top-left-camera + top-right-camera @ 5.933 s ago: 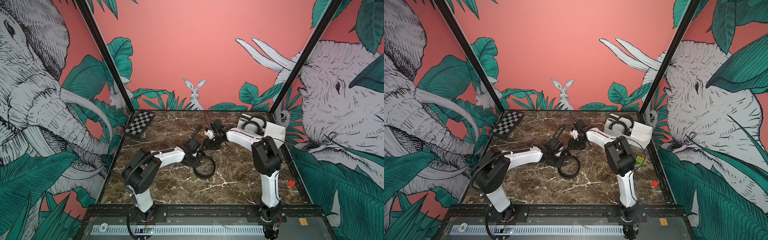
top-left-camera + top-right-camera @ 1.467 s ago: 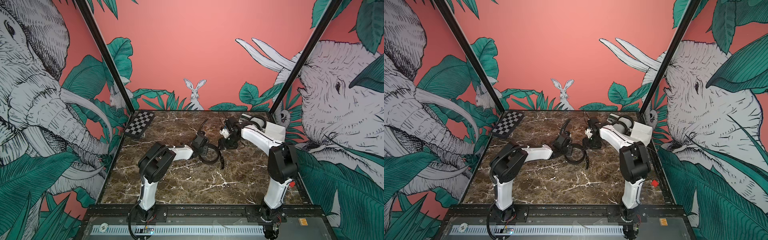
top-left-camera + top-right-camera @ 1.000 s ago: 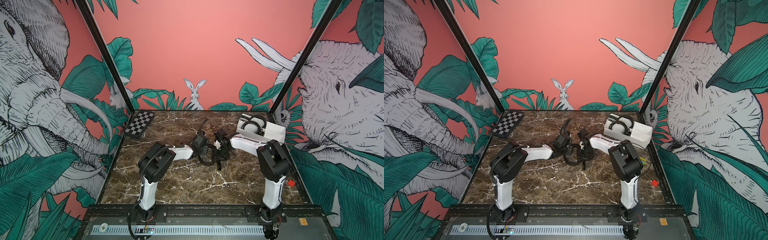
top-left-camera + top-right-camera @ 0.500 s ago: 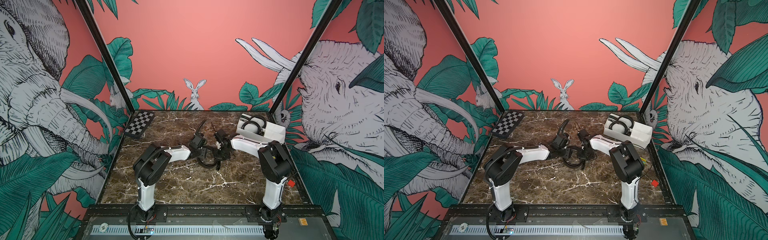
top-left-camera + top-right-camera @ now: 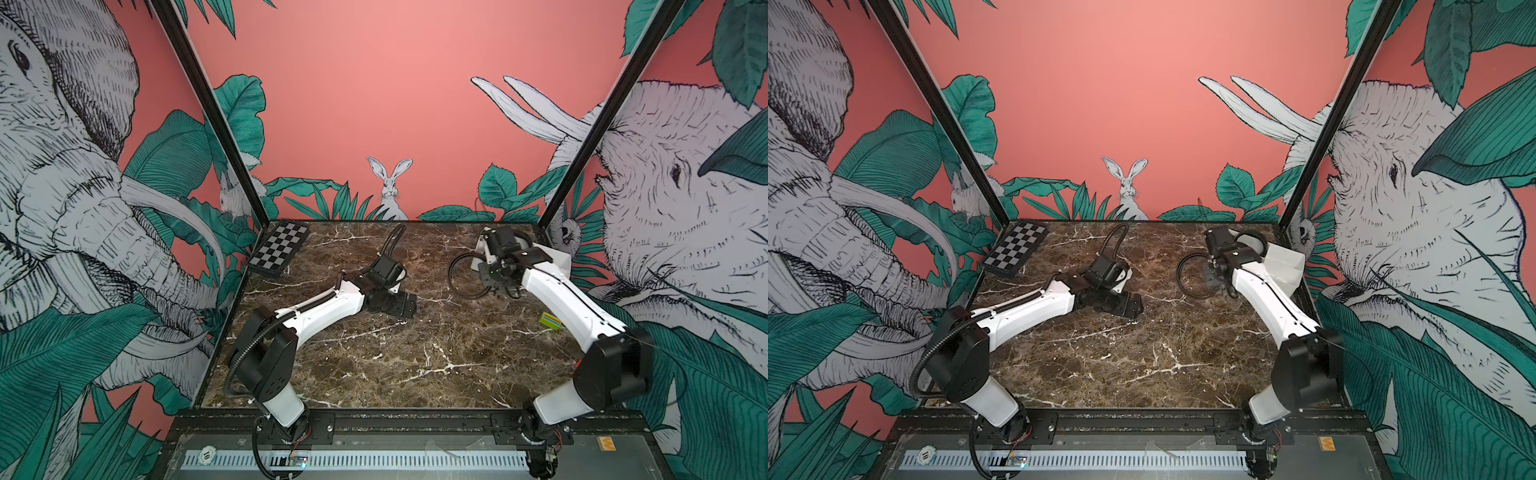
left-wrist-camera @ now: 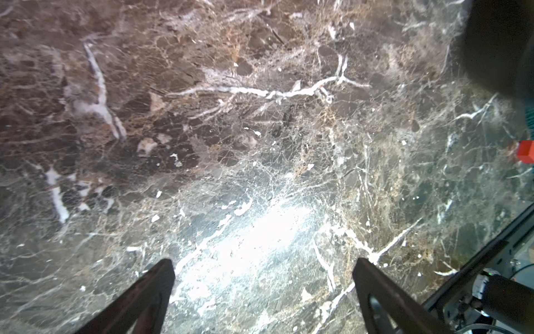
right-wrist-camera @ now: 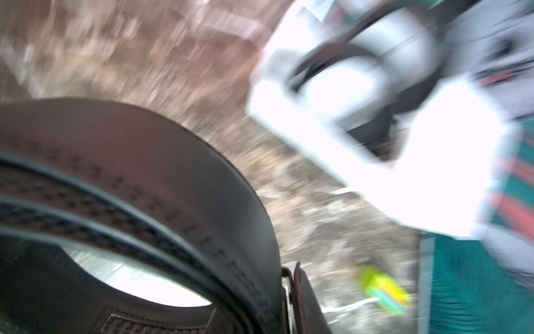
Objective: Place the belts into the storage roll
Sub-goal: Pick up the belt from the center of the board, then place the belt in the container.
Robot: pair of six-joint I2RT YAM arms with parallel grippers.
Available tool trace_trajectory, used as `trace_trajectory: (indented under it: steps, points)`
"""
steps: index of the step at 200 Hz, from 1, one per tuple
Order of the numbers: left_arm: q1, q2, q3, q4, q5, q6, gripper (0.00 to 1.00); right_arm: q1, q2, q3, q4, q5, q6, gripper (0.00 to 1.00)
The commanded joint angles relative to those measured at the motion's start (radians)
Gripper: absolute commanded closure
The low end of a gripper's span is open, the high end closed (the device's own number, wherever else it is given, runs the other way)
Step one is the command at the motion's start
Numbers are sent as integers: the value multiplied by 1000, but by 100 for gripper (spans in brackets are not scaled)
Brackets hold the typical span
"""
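Note:
A coiled black belt (image 5: 451, 274) hangs just above the marble at the back right, and my right gripper (image 5: 492, 286) is shut on its rim. In the blurred right wrist view the same belt (image 7: 173, 188) fills the lower half, pinched by that gripper (image 7: 264, 303). The white storage roll (image 5: 1283, 257) stands right behind it, mostly hidden by the arm. Another coiled belt (image 5: 1250, 237) sits inside the roll, which also shows in the right wrist view (image 7: 419, 173). My left gripper (image 5: 403, 306) is low over mid-table. In the left wrist view it (image 6: 263, 289) is open and empty.
A checkerboard (image 5: 280, 247) lies at the back left corner. A small yellow-green block (image 5: 549, 321) rests near the right edge beside my right arm. A red cube (image 6: 524, 151) shows at the table's edge in the left wrist view.
My left gripper opened and let go of the coiled belt. The right gripper closed on it and carried it back and right toward the storage roll, while the left arm drew away.

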Motion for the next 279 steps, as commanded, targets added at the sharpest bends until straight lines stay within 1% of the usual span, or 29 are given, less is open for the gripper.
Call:
trace_trajectory:
  steps: [1, 35, 39, 56, 86, 99, 149, 171, 174, 190, 204, 227, 247, 260, 279]
  points:
    - [12, -10, -75, -32, 30, -19, 1, -94, -73, -87, 216, 66, -136, 100]
    - [12, -23, -143, 13, 35, -37, 1, -292, -116, -181, 428, -8, -124, 100]
    - [38, -26, -149, 17, 36, -37, 1, -314, -115, -189, 447, -26, -119, 100]
    - [44, -27, -167, 34, 37, -41, 1, -404, -104, -218, 538, -95, -95, 100]
    - [48, -19, -179, 45, 42, -34, 1, -494, -86, -251, 712, -143, -110, 100]
    - [50, -13, -178, 48, 43, -31, 1, -526, -58, -247, 756, -159, -100, 100]
    - [52, 2, -184, 61, 52, -35, 1, -597, 66, -265, 1003, -265, -39, 100]
    - [56, -2, -193, 69, 51, -37, 1, -635, 116, -252, 1068, -338, 35, 100]
    - [55, -2, -194, 70, 51, -38, 1, -638, 146, -250, 1079, -347, 43, 100]
    - [56, 1, -197, 81, 53, -42, 1, -649, 181, -257, 1106, -356, 71, 100]
    - [55, 6, -197, 93, 54, -49, 1, -654, 201, -292, 1168, -376, 93, 100]
    - [56, 16, -197, 113, 61, -57, 1, -656, 227, -322, 1159, -378, 83, 100]
    - [57, 23, -187, 119, 60, -54, 1, -657, 208, -383, 1173, -333, 71, 100]
    - [57, 25, -177, 117, 57, -49, 1, -658, 197, -419, 1177, -310, 46, 100]
    - [57, 29, -163, 115, 56, -43, 1, -658, 209, -420, 1137, -287, -8, 100]
